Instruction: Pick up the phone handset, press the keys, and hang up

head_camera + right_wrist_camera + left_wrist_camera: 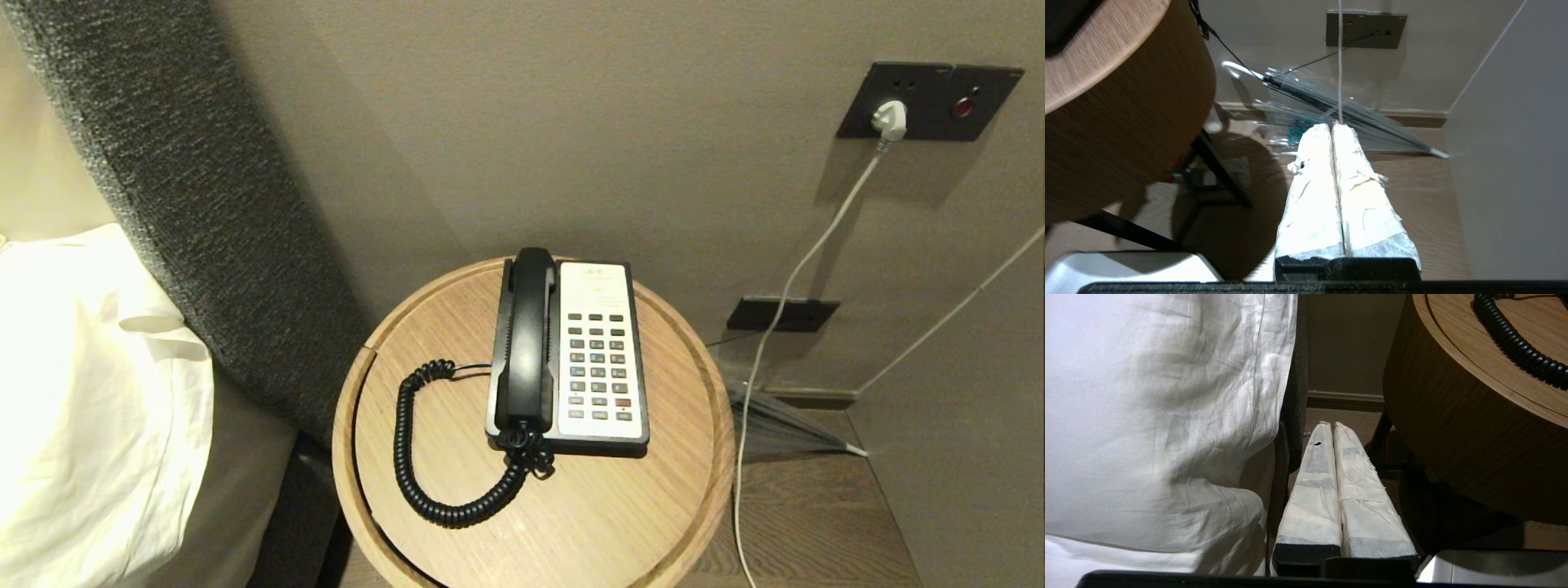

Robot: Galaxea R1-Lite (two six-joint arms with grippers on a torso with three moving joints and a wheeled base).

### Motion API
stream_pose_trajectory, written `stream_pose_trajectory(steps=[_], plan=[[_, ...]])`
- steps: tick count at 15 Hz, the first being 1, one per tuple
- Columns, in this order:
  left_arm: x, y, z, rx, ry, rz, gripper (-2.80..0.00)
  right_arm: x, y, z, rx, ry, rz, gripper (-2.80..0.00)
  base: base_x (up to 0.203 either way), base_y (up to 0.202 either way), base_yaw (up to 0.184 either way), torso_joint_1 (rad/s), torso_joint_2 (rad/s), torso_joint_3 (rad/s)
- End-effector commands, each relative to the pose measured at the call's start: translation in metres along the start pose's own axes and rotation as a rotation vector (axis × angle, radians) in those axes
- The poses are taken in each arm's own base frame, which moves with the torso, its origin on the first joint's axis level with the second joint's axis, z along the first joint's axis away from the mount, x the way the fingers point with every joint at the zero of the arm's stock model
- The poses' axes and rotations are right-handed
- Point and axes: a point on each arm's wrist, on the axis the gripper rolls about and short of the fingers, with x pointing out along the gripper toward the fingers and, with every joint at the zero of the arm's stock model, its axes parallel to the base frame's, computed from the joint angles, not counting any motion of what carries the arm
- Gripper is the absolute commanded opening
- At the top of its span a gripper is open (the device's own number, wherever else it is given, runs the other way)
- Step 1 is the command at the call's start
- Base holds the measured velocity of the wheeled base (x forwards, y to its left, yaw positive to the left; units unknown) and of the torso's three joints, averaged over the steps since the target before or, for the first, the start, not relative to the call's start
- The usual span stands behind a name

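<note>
The black phone handset [526, 339] lies in its cradle on the left side of the phone base, on the round wooden table [653, 498]. Its coiled cord [408, 457] loops over the tabletop to the left; part of the cord [1519, 345] shows in the left wrist view. The keys [600, 365] form a grid on the white faceplate to the handset's right. Neither arm appears in the head view. My left gripper [1328, 424] is shut and empty, low between the bed and the table. My right gripper [1332, 125] is shut and empty, low beside the table's right side.
A bed with white linen [90, 392] and a dark padded headboard [204, 204] stands left of the table. A folded clear umbrella [1339, 106] lies on the floor by the wall at the right. A white cable [784, 302] hangs from a wall socket [927, 102].
</note>
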Motion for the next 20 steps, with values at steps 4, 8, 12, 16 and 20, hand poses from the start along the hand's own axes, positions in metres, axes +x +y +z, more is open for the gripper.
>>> stream_pose_trajectory(steps=[4, 8, 12, 16, 20], plan=[[0.0008, -0.0005, -0.0023, 0.070, 0.006, -0.018, -2.80, -0.0017, 0.0003, -0.0009, -0.044, 0.013, 0.014, -2.80, 0.000, 0.000, 0.000, 0.000, 0.00, 0.000], [0.0003, -0.0003, -0.0023, 0.048, 0.013, -0.011, -2.80, -0.0028, 0.0002, -0.0010, -0.036, 0.031, 0.011, -2.80, 0.000, 0.000, 0.000, 0.000, 0.00, 0.000], [0.0009, -0.0003, -0.0025, 0.043, 0.006, -0.012, -2.80, -0.0009, 0.0002, -0.0001, -0.033, -0.014, 0.010, -2.80, 0.000, 0.000, 0.000, 0.000, 0.00, 0.000], [0.0003, -0.0004, -0.0025, 0.089, 0.017, -0.015, -2.80, -0.0009, 0.0002, -0.0001, -0.033, -0.014, 0.010, -2.80, 0.000, 0.000, 0.000, 0.000, 0.00, 0.000], [0.0007, -0.0005, -0.0025, 0.087, 0.010, -0.020, -2.80, -0.0009, 0.0002, -0.0001, -0.033, -0.014, 0.010, -2.80, 0.000, 0.000, 0.000, 0.000, 0.00, 0.000]])
